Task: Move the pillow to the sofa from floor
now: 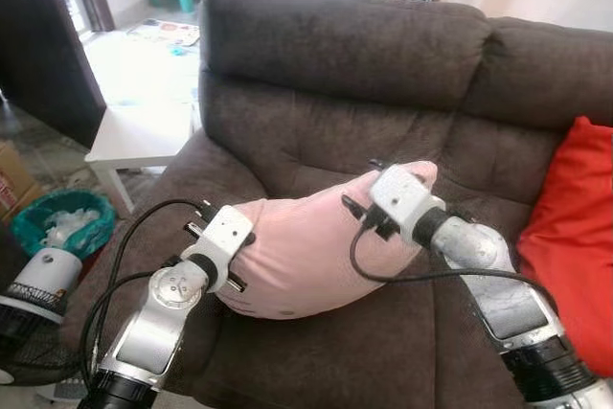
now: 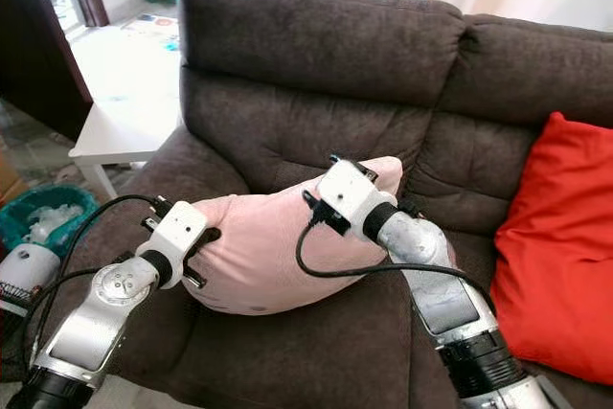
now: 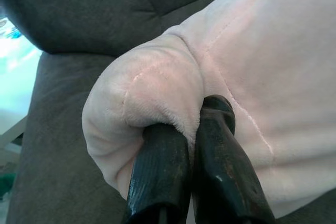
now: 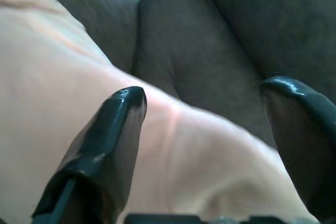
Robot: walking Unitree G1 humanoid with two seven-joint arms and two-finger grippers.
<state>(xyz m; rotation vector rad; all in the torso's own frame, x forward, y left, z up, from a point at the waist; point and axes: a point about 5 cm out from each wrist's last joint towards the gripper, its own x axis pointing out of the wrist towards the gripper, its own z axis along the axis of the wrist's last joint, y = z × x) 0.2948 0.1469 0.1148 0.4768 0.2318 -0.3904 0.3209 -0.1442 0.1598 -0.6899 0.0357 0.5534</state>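
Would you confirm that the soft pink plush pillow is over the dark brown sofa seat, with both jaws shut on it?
Not quite: only the left gripper has its jaws shut on the soft pink plush pillow. The right wrist view shows the right gripper with its jaws spread apart against it. The pillow is indeed over the dark brown sofa seat.

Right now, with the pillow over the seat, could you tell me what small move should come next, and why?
Probably open the left gripper: it pinches a corner of the pink pillow, which is already over the sofa seat, while the right gripper is spread open.
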